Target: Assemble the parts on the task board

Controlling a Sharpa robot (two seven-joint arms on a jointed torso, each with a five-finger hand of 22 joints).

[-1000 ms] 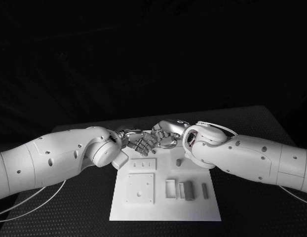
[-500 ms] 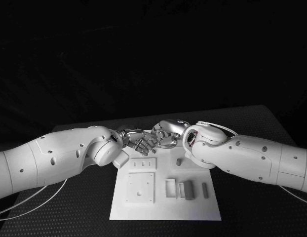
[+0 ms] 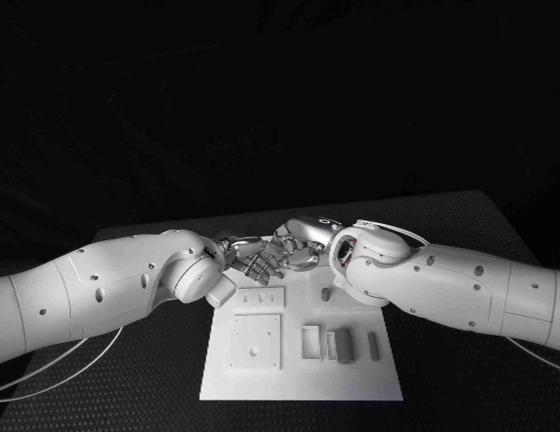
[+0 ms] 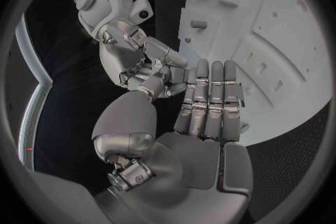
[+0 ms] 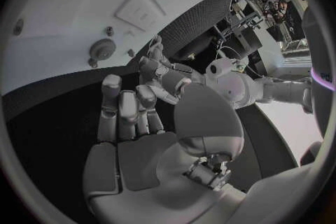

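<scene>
The task board (image 3: pixel 301 373) lies in the middle of the black table (image 3: pixel 138 396). The 2 hands meet above its far edge. The left hand (image 3: pixel 257 257) and the right hand (image 3: pixel 302 243) overlap at the fingers; whether a part is pinched between them I cannot tell. The loose parts (image 3: pixel 342 346) lie on the near half of the board, toward the robot, with their long axis pointing away from it. The right hand seems a little nearer to them.

Two bulky white arms with small dark screw holes end in a silver left hand (image 3: pixel 248 256) and right hand (image 3: pixel 303 241); thin pale cables trail at lower left.
</scene>
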